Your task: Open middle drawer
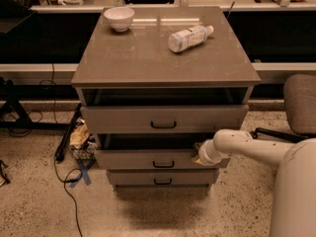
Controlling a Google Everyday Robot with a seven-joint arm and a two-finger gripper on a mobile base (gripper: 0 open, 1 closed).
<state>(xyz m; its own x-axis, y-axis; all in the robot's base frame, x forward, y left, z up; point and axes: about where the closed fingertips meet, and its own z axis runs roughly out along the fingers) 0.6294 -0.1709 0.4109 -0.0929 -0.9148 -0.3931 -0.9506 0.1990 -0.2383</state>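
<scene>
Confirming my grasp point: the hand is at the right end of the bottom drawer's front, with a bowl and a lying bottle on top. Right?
No. The camera view shows the hand at the right end of the middle drawer front, above the bottom drawer. The bowl and lying bottle are on the cabinet top.

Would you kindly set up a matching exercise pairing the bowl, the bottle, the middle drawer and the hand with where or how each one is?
Things:
1. bowl
2. bottle
3. middle drawer
4. hand

Places or states:
A. at the right end of the middle drawer's front
B. lying on its side on the cabinet top
C. upright at the back left of the cabinet top
D. pulled partly out, just below the top drawer

Pairs: 1-C, 2-B, 3-D, 4-A
</scene>
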